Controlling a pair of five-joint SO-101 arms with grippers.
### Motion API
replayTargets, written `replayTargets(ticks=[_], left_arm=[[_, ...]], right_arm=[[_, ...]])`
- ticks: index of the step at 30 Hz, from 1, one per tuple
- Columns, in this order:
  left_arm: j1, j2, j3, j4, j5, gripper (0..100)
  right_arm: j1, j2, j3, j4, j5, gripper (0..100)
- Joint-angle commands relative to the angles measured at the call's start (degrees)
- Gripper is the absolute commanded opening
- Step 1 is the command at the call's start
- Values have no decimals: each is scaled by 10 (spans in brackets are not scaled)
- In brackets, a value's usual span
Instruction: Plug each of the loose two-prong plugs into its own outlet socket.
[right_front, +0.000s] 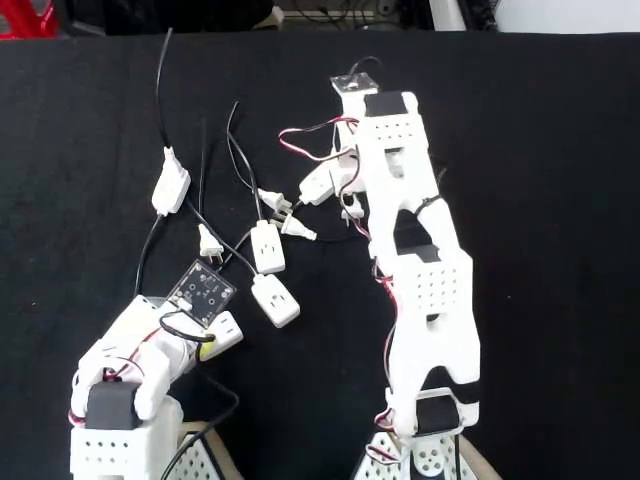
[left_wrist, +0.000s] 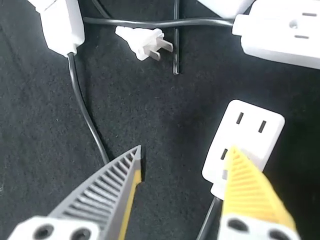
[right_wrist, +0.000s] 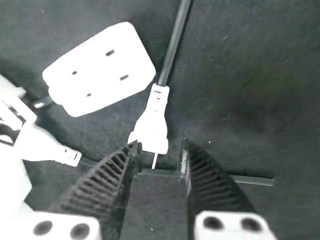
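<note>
Plug one (right_wrist: 152, 125): white, two-prong, flat on the table. Its prongs point at the right gripper (right_wrist: 160, 145) and their tips sit in the gap between the two dark fingers, which stand apart and are not clamped on it. Its black cable runs away from the gripper.

Plug two (right_front: 298, 228): white, loose, just beside plug one and below the upper socket.

Plug three (left_wrist: 145, 44): white, loose, prongs bare, lying near a crossing of black cables, apart from the other three plugs.

Upper socket (right_wrist: 100, 67): white block, slots facing up, nothing plugged in, near plug one.

Middle socket (right_front: 275, 300): white block, just below the upper socket in the high view, slots unfilled.

Lower socket (left_wrist: 245, 137): white block, slots unfilled, at the left arm's end. The left gripper (left_wrist: 186, 150) is spread wide. Its yellow finger (left_wrist: 245, 185) overlaps the socket's near edge, and its grey finger (left_wrist: 110, 185) is over bare cloth.

Inline connector (right_front: 170, 182): long white piece on a black cable, well to one side of the sockets.

Table (right_front: 540, 200): covered in black cloth. The right arm stretches far across it, and the left arm is folded close to its base.
</note>
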Motion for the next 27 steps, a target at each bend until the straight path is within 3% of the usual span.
replayTargets(ticks=[1, 10, 16, 27], left_arm=[[-5, 1, 11, -5, -5, 261], [-5, 1, 11, -5, -5, 261], [-5, 1, 11, -5, -6, 261], [-5, 1, 11, -5, -6, 261]], right_arm=[[-11, 12, -26, -14, -23, 127], [-8, 58, -30, -14, -20, 123], [-11, 59, -25, -7, 29, 16], [11, 55, -36, 33, 64, 11]])
